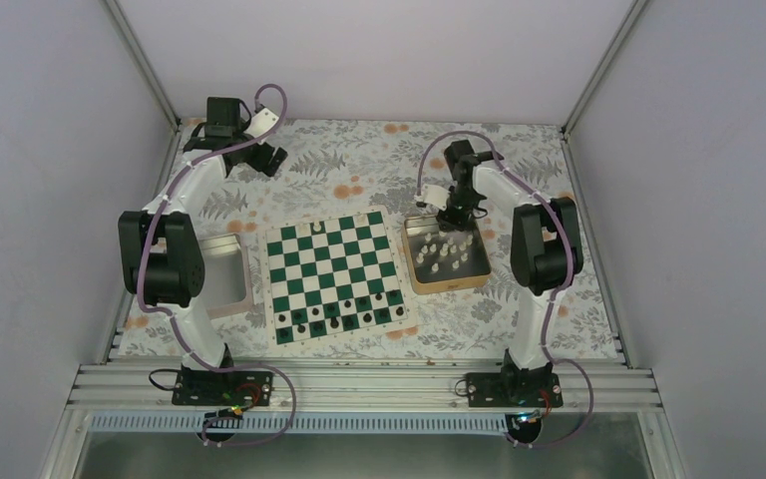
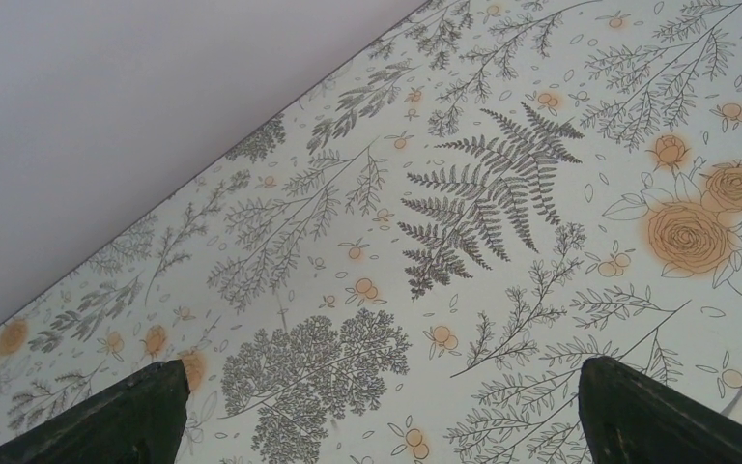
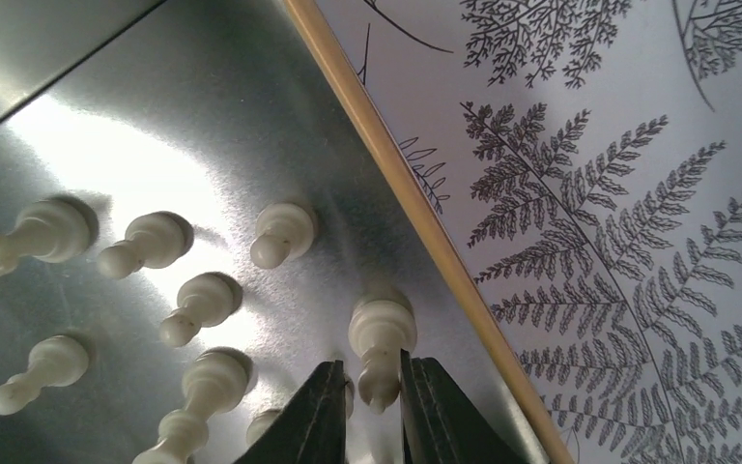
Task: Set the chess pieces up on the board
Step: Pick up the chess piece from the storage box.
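The green and white board (image 1: pixel 331 261) lies in the middle of the table, with black pieces (image 1: pixel 344 315) on its near two rows. Several white chess pieces (image 1: pixel 446 252) stand in the tan tin (image 1: pixel 448 283) to its right. My right gripper (image 1: pixel 456 215) reaches down into the tin. In the right wrist view its fingers (image 3: pixel 423 406) straddle one white piece (image 3: pixel 382 329) that stands near the tin's wall; the right finger touches it and a narrow gap shows at the left finger. My left gripper (image 1: pixel 271 158) is wide open and empty (image 2: pixel 382 363) over the far left tablecloth.
A grey square tray (image 1: pixel 227 279) lies left of the board, under the left arm. Other white pieces (image 3: pixel 198 302) stand close to the left of the straddled one. The tin's tan rim (image 3: pixel 415 198) runs just right of it. Walls enclose the table.
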